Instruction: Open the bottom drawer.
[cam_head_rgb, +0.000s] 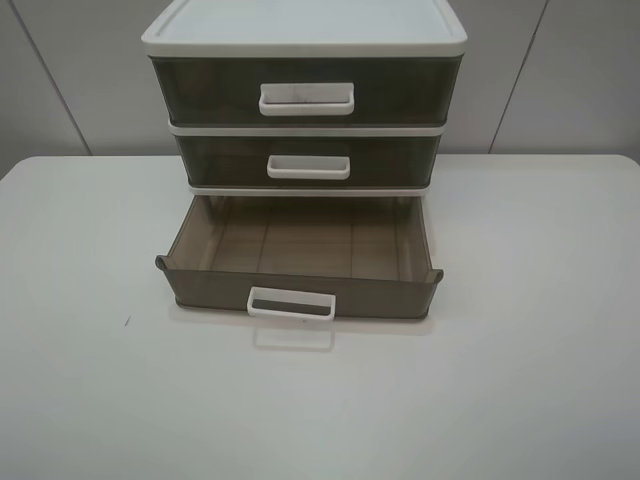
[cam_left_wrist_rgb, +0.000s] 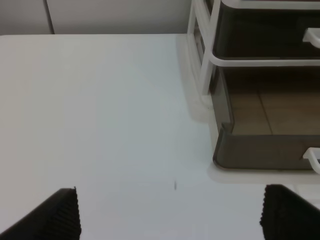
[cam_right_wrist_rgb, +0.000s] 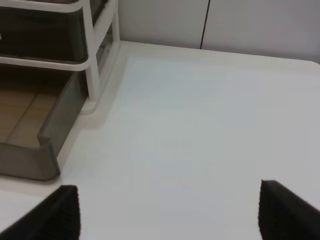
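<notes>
The three-drawer unit (cam_head_rgb: 304, 40) stands at the back middle of the white table. The bottom drawer (cam_head_rgb: 300, 255), smoky brown with a white loop handle (cam_head_rgb: 291, 303), is pulled out toward the front and is empty inside. It also shows in the left wrist view (cam_left_wrist_rgb: 265, 150) and the right wrist view (cam_right_wrist_rgb: 30, 150). The middle drawer (cam_head_rgb: 308, 160) and top drawer (cam_head_rgb: 305, 92) are shut. My left gripper (cam_left_wrist_rgb: 170, 212) is open and empty, left of the drawer. My right gripper (cam_right_wrist_rgb: 167, 212) is open and empty, right of the drawer. Neither arm shows in the exterior high view.
The white table (cam_head_rgb: 520, 380) spreads around the unit, with a small dark speck (cam_head_rgb: 126, 321) at the front left. A pale panelled wall (cam_head_rgb: 580, 70) stands behind the table.
</notes>
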